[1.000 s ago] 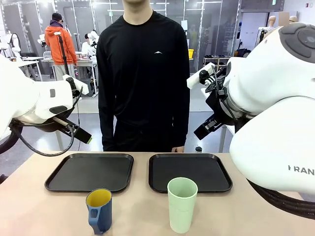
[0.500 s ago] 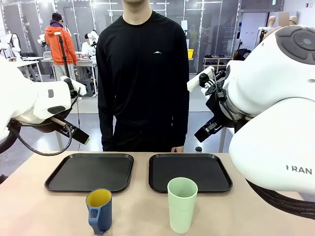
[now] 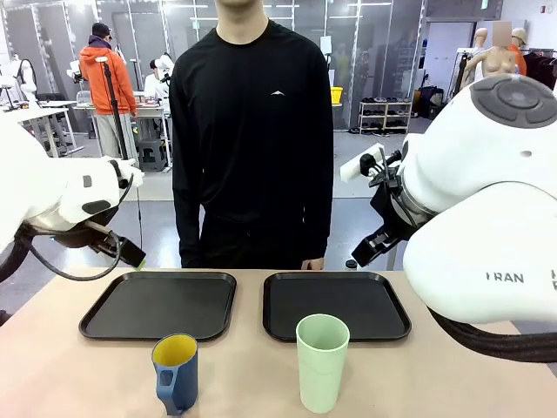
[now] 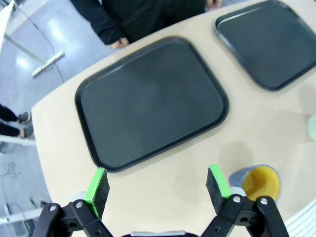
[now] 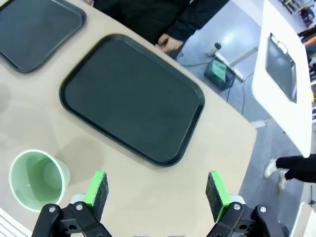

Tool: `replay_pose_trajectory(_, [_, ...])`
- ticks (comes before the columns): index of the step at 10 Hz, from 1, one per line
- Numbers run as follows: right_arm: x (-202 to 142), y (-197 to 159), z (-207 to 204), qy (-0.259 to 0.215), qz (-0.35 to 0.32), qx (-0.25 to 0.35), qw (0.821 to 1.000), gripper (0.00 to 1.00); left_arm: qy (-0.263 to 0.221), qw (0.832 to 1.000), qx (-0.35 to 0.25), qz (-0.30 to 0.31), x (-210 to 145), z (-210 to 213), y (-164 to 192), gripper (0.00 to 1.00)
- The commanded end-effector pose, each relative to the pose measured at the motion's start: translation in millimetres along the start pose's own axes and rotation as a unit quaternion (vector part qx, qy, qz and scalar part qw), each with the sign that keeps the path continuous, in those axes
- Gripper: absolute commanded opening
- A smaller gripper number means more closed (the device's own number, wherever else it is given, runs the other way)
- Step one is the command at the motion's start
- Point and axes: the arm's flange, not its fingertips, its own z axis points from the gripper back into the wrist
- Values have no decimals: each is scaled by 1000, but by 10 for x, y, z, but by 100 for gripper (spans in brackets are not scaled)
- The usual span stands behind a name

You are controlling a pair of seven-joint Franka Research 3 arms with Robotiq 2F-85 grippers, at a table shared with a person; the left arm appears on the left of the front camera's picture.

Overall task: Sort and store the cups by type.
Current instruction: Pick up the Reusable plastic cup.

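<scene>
**Meanwhile, nothing sorted yet: the arms only dipped**

Over the last second both arms sank a little toward the table (image 3: 244, 383), and nothing else moved. The left gripper (image 3: 130, 254) dropped and drew back toward the robot's left, ending above the far left corner of the left tray (image 3: 159, 304). The right gripper (image 3: 365, 248) eased down too, ending above the far right corner of the right tray (image 3: 336, 305). The person (image 3: 252, 131) stayed standing at the far side and took no part.

The blue mug (image 3: 175, 373) sat where it had been, upright on the near part of the table in front of the left tray, its yellow inside showing. The green tumbler (image 3: 322, 361) also had not shifted; it stood upright in front of the right tray, well apart from the mug. Both trays lay bare.

In its own wrist view the left gripper (image 4: 157, 180) had its green pads spread wide with nothing between them, and the mug (image 4: 256, 182) sat off to one side. The right gripper (image 5: 156, 185) was likewise spread wide and held nothing, with the tumbler (image 5: 37, 178) off to the other side.

I judged this to be the opening approach. Each arm seemed to be settling over its own side, and both cups still had to be picked up.
</scene>
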Motion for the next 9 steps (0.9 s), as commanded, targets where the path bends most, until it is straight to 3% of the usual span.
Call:
replay_pose_trajectory(1, [-156,-90,-314,22,-36,13,999,100,43,999,7,18,-182,-291,178,100])
replay_pose_trajectory(5, [-619,-380,-953,78,-90,33,992,100,89,995,-8,53,-625,-834,549,100])
replay_pose_trajectory(9, [-911,-555,-1342,114,-104,47,987,100,123,991,-20,43,-858,-1077,741,100])
